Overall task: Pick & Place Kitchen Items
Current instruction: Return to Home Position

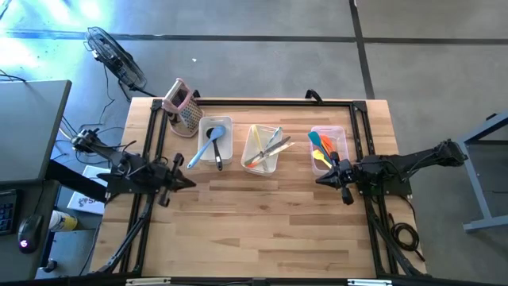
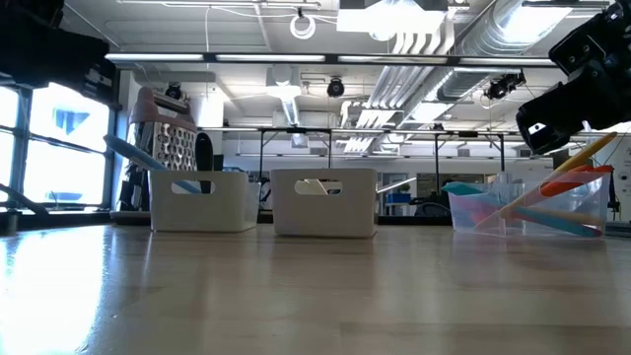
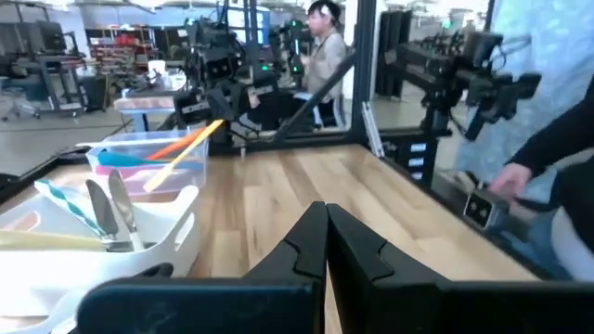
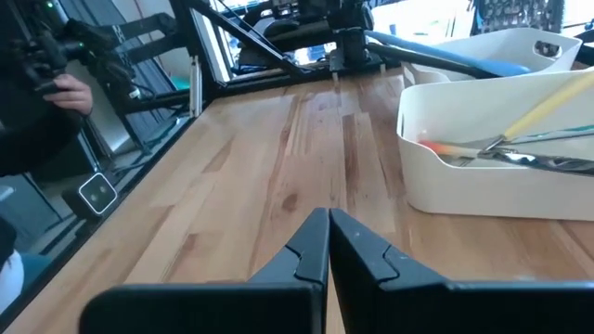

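The utensils (image 1: 270, 148) all lie in the bins (image 1: 222, 121), so both arms park apart. The left pincer (image 1: 186, 182) and right pincer (image 1: 321, 179) hang pressed together, empty, over the worktop (image 1: 254, 214) sides.

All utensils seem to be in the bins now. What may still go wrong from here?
1. The blue spoon sticks out of the left bin toward the shut left tool; a swing of that arm might catch it.
2. The yellow spatula juts from the clear bin beside the right tool and might be knocked out.
3. A person's hand is near the table; an arm might meet it.
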